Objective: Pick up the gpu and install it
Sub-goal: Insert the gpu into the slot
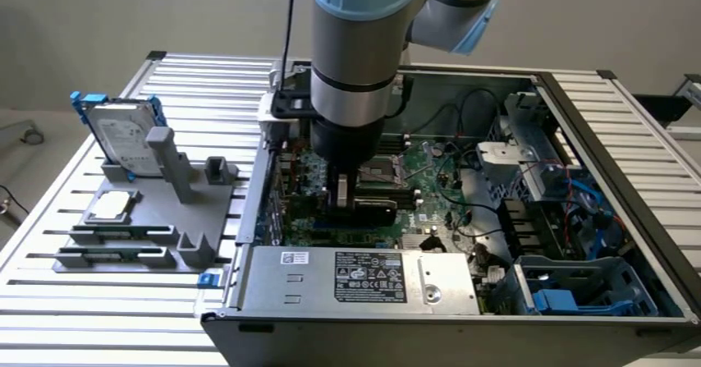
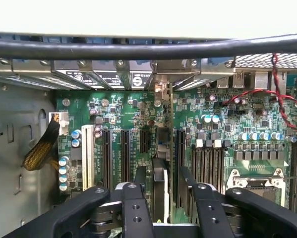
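We see the jaws (image 2: 159,198) standing apart on either side of the gpu (image 2: 159,163), their fingers (image 2: 134,208) clear of its faces, so that nothing is gripped. The gpu stands upright on edge between them, seated in a slot of the green motherboard (image 2: 227,119), its silver bracket at the chassis rear wall ahead of the jaws. Dark expansion slots (image 2: 124,153) run parallel on both sides of the card. In the exterior view the arm (image 1: 353,63) reaches straight down into the open computer case (image 1: 613,137), the jaws (image 1: 353,199) above the board. Beyond the case, toward the exterior view's left, a grey fixture (image 1: 164,211) on the slatted bench (image 1: 66,301) carries a silver hard drive (image 1: 115,133) with blue rails
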Action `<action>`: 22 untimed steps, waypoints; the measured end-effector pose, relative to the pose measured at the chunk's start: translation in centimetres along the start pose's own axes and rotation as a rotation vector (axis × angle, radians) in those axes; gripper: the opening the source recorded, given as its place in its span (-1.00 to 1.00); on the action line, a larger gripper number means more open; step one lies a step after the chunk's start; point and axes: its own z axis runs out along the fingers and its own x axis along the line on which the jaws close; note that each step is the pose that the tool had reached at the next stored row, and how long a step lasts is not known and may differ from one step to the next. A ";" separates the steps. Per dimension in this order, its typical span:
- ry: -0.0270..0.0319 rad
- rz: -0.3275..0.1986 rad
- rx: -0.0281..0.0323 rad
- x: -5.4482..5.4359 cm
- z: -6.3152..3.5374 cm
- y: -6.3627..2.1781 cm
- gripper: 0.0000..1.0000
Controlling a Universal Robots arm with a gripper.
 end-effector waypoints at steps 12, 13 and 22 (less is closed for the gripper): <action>0.0000 0.000 -0.0046 -0.4 -4.15 0.00 -0.51; -0.0001 0.000 -0.0047 -0.4 -4.17 0.00 -0.62; -0.0001 0.000 -0.0048 -0.4 -4.18 -0.01 -0.79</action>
